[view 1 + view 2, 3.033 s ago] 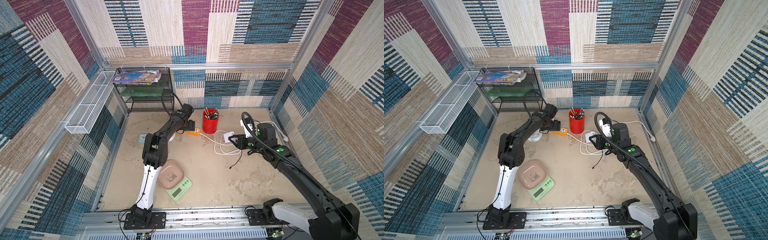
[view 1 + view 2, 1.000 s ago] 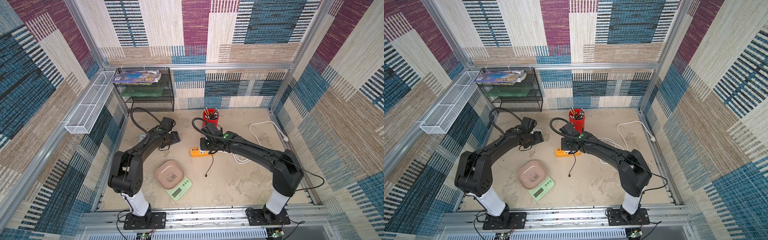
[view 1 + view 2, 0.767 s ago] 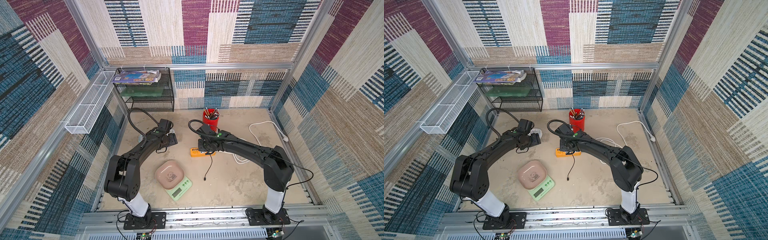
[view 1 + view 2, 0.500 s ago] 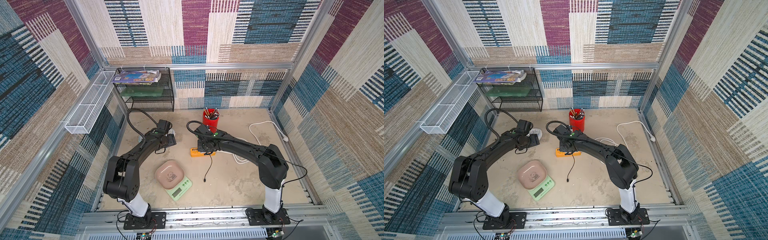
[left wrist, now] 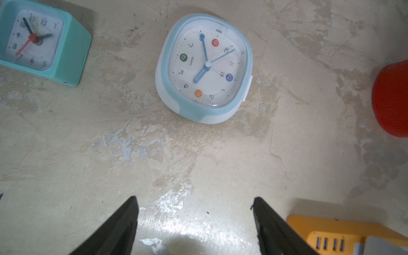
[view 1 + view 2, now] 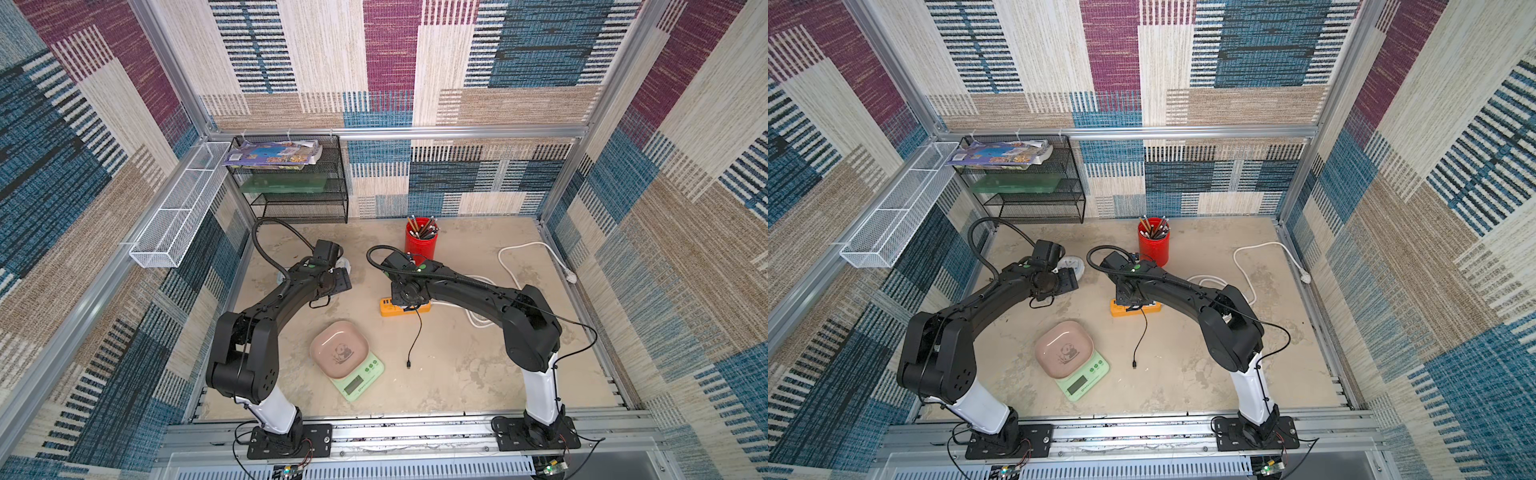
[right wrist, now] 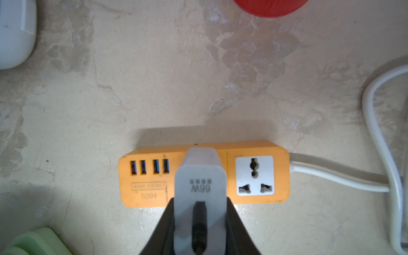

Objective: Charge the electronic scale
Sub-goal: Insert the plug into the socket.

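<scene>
Left wrist view: the left gripper (image 5: 194, 202) stands wide open over the bare table (image 5: 176, 154), with nothing between its black fingers. Beyond it stands a square teal clock (image 5: 39, 42) with numbers 1 to 12 on its dial. To that clock's right lies a round clock (image 5: 205, 66), blue and white, with coloured dots at 3, 6, 9 and 12. The small print on its face is too fine to read surely.

In the right wrist view the right gripper (image 7: 199, 203) is closed narrowly on a white charger (image 7: 199, 174) marked "66W". The charger stands in the left socket of an orange power strip (image 7: 150, 176). Whether it is fully seated cannot be told. The strip reads "4USB SOCKET" and "S204" under four USB ports. A black cable (image 7: 199, 223) leaves the charger's back end.

In both top views the mint-green scale (image 6: 358, 381) sits near the table's front edge between the two arm bases, carrying a pink bowl (image 6: 338, 349) with a panda print. The cable's loose plug (image 6: 409, 365) lies just to the scale's right, not touching it.
</scene>
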Action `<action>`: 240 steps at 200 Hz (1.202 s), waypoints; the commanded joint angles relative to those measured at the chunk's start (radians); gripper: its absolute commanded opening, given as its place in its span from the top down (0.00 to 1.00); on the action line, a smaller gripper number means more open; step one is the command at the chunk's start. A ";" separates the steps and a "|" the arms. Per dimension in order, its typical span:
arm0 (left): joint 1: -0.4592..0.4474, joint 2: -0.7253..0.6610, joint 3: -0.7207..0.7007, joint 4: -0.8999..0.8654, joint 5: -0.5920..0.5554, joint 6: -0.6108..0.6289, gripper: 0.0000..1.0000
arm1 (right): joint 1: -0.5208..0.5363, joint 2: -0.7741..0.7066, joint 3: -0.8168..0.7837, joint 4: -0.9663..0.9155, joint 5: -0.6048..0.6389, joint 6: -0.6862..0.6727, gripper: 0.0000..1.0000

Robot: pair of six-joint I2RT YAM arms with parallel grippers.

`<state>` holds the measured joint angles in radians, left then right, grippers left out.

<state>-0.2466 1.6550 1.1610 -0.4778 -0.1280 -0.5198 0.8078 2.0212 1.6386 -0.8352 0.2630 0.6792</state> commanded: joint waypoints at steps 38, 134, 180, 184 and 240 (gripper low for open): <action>0.001 0.001 -0.007 0.015 0.000 0.015 0.18 | -0.001 0.067 0.024 -0.084 0.009 -0.013 0.88; 0.001 -0.009 -0.014 0.010 0.021 0.023 0.18 | -0.025 0.101 0.093 -0.098 -0.041 -0.070 0.60; 0.001 -0.023 -0.020 0.006 0.022 0.030 0.18 | -0.046 0.067 0.260 -0.171 -0.002 -0.135 0.28; 0.001 -0.023 -0.020 0.005 0.021 0.031 0.18 | -0.047 0.056 0.258 -0.170 -0.003 -0.139 0.26; 0.001 -0.029 -0.027 0.009 0.033 0.049 0.18 | -0.036 -0.232 -0.056 -0.035 -0.087 -0.168 0.18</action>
<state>-0.2466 1.6344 1.1400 -0.4683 -0.1028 -0.4938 0.7582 1.8980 1.6978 -0.9489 0.2226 0.5415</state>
